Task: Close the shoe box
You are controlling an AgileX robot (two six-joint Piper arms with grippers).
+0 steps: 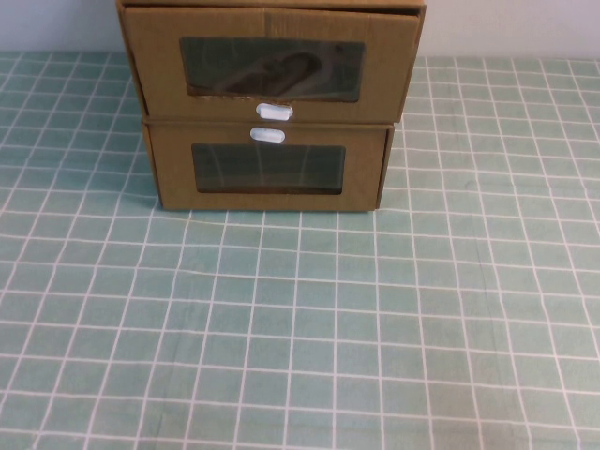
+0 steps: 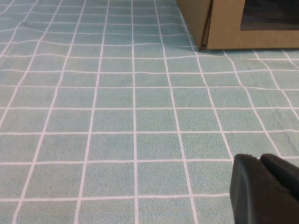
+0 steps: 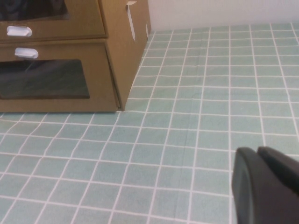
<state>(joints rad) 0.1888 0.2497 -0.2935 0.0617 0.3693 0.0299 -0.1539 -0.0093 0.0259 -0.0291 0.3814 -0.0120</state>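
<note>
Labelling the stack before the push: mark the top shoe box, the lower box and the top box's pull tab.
Shoe box (image 1: 150, 66): high view, bare cardboard left of its window.
Lower box (image 1: 173, 173): high view, front face left of its window.
Pull tab (image 1: 274, 112): high view, middle of the white tab.

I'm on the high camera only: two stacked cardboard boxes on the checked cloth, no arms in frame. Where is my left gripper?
Observer: The left gripper is low over the tablecloth, short of the lower box, facing its left front corner.
Operator: And the right one?
Observer: The right gripper is also low over the cloth, off the stack's right front corner and apart from both boxes.
Operator: Anything on the stack's right side wall?
Observer: A white strip is stuck on that wall, level with the shoe box front.
</note>
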